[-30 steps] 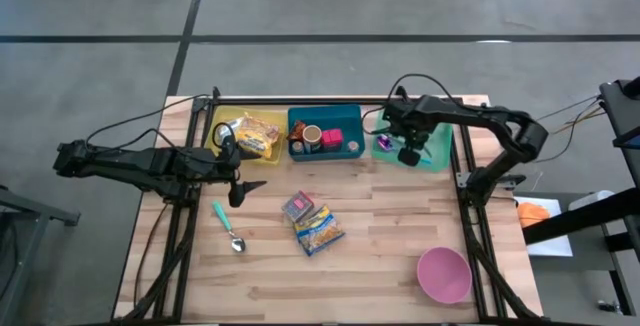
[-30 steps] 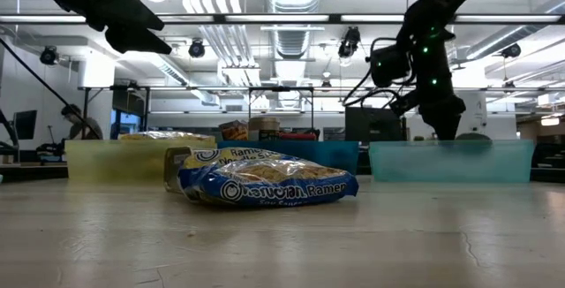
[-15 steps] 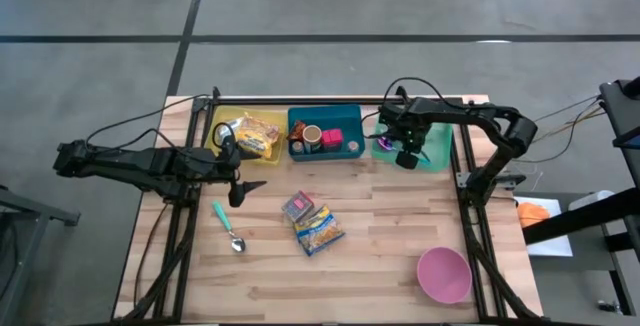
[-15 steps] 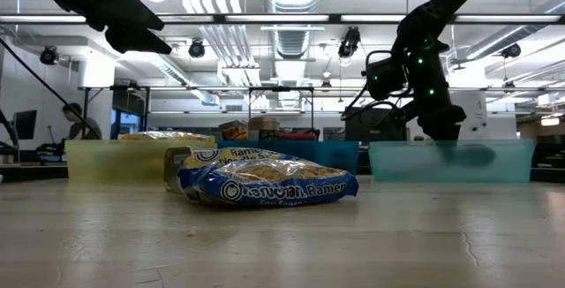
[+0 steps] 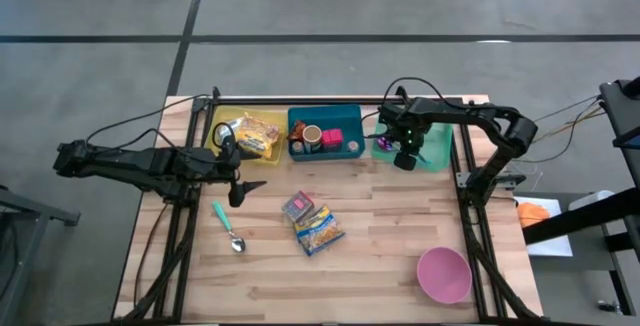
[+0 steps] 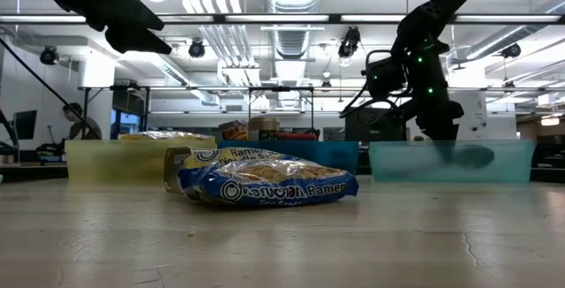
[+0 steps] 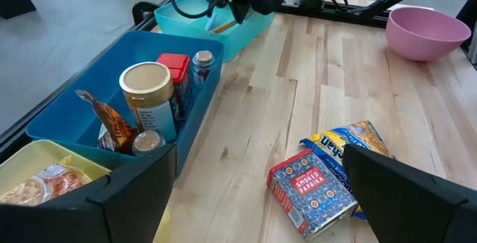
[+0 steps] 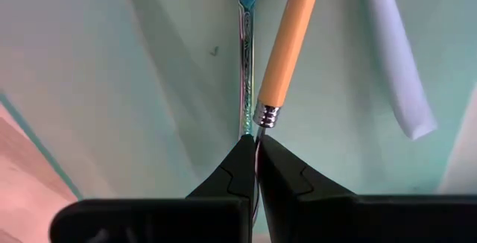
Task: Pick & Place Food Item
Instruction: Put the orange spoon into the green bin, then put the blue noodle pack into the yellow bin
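My right gripper (image 5: 404, 160) points down into the teal bin (image 5: 441, 154) at the table's far right and is shut on a wooden-handled utensil (image 8: 289, 42). An iridescent spoon (image 8: 244, 64) and a white utensil (image 8: 395, 57) lie beside it in the bin. A ramen packet (image 5: 320, 231) and a paprika tin (image 5: 297, 205) lie flat on the table's middle. My left gripper (image 5: 240, 188) hangs open above the table's left part, near the yellow bin (image 5: 222, 126), with nothing between its fingers. My right gripper pinches the utensil's thin metal shaft (image 8: 258, 133), just below the ferrule, between its two fingertips. The fingers come from above, pointing down. The wooden handle stretches away from the fingers over the bin's floor; whether it rests there I cannot tell.
A blue bin (image 5: 352, 118) with jars and packets stands between the yellow and teal bins along the far edge. A teal-handled spoon (image 5: 228, 228) lies at the near left, and a pink bowl (image 5: 443, 273) at the near right. Bare wood lies between them.
My right gripper has tipped and sunk a little, so that its shut fingertips now stand inside the teal bin, behind its wall in the low view. My left arm has kept still.
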{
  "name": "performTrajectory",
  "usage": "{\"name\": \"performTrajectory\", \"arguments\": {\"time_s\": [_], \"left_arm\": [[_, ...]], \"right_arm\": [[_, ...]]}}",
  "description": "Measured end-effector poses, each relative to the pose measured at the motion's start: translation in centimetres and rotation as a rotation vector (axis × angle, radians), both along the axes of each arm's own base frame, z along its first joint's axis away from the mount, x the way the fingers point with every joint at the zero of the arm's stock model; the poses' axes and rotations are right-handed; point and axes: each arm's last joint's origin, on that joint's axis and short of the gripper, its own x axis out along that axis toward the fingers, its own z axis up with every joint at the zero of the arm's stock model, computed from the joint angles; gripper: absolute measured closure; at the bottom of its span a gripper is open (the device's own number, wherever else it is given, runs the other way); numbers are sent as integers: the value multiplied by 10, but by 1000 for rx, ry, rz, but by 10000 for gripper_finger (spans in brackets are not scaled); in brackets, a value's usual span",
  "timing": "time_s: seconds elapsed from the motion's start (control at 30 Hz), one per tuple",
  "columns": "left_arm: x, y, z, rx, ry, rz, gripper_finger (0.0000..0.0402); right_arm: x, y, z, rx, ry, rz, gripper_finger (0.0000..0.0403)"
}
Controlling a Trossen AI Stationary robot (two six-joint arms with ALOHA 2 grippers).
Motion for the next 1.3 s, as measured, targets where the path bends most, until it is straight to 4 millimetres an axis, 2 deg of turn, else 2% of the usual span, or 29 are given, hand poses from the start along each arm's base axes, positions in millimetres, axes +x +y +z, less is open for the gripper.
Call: {"name": "performTrajectory", "arguments": {"time_s": [1.03, 1.13, 1.3], "left_arm": [[0, 0, 0, 0, 0, 0, 15], [0, 0, 0, -1, 0, 0, 15], [0, 0, 0, -1, 0, 0, 15]], "right_arm": [[3, -2, -1, -27, -27, -58, 391], [3, -2, -1, -15, -40, -66, 370], [4, -2, -1, -12, -46, -81, 311]]}}
